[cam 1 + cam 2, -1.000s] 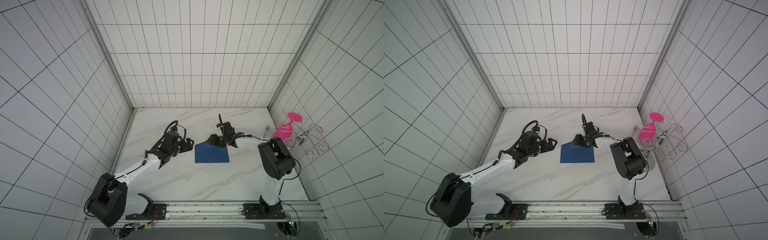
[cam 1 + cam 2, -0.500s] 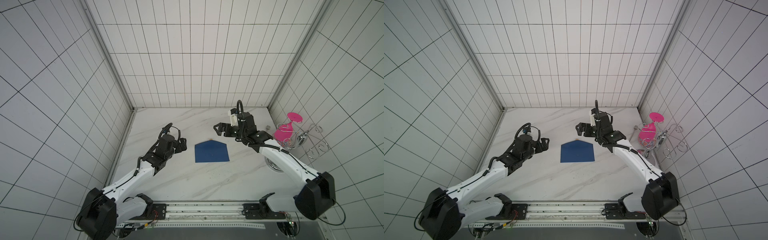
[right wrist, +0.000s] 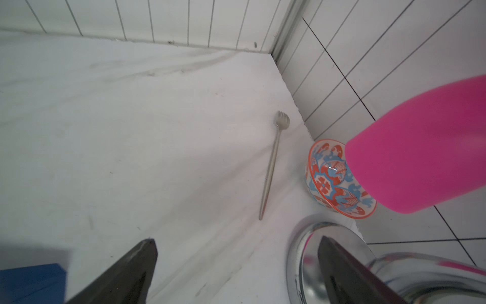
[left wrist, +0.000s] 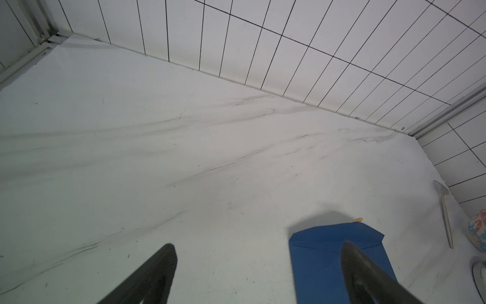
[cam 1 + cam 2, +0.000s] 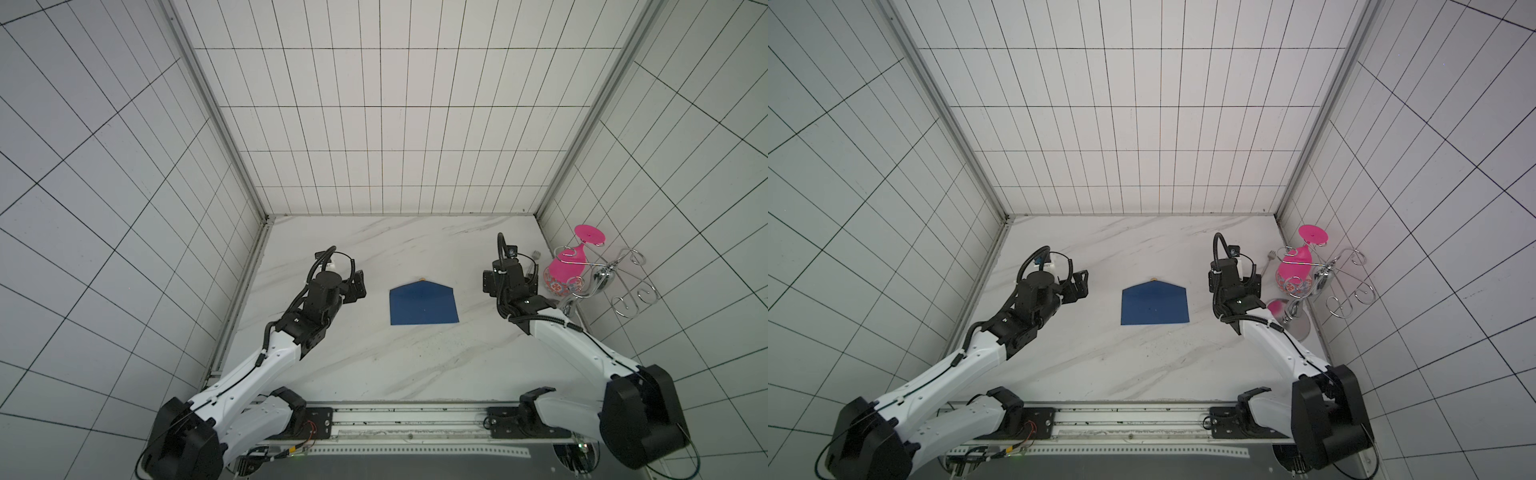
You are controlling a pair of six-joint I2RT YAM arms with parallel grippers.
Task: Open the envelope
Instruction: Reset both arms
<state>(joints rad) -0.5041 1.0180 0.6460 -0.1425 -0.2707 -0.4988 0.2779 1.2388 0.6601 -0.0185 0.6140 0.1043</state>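
Envelope (image 5: 424, 307) lies flat on the table (image 5: 374, 374), mid-surface, between the 2 arms and touching neither. Its flap is unfolded toward the back wall, with the gold seal (image 5: 422, 279) at the tip. Left fingers (image 4: 157, 271) are spread wide, grasping nothing, off the envelope's left side. Right fingers (image 3: 126, 273) are likewise released and empty, near a fork (image 3: 271, 168) and a patterned bowl (image 3: 331, 179).

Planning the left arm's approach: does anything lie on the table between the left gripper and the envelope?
Nothing. In both top views only bare marble table separates the open left gripper from the envelope.
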